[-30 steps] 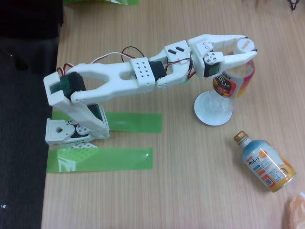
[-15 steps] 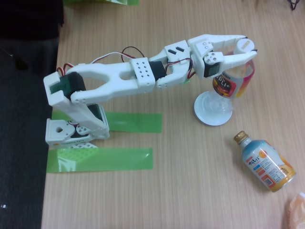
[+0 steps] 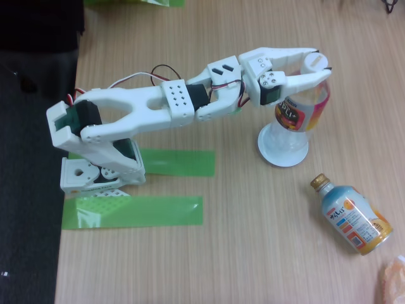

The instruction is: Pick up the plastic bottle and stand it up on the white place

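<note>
— Where is the plastic bottle [image 3: 302, 109] sitting?
— It is standing upright on the white place [image 3: 282, 149], on the desk [image 3: 253, 240].
— And the end effector [image 3: 319, 62]?
— Its fingers are clamping the bottle just below the cap.

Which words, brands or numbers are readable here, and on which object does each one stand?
No text can be read for certain.
Plastic bottle in the claw: large letters on the black, red and yellow label, too blurred to read.
Lying bottle: red and blue print on its label, too small to read.

Pale wooden table [image 3: 253, 253], dark floor [image 3: 28, 190] beside.
</note>
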Controlling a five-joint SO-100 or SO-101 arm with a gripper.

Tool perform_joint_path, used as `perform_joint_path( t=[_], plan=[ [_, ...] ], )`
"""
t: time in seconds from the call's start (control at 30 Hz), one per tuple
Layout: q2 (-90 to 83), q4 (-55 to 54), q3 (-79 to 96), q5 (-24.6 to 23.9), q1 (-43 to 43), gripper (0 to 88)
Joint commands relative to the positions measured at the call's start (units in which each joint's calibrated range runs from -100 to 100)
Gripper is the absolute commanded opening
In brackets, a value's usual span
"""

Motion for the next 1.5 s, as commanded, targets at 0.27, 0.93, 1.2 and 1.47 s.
perform_joint_path(
  t=[0.27,0.93,1.2,1.47],
  plan=[
    [-2.26,-0.52,1.80,0.28,0.04,9.6],
    [-2.26,-1.12,6.24,0.28,-0.18,10.2],
    [-2.26,-1.30,6.06,0.33,0.11,10.2],
    [-2.26,-1.30,6.15,0.70,-0.33,28.4]
  ],
)
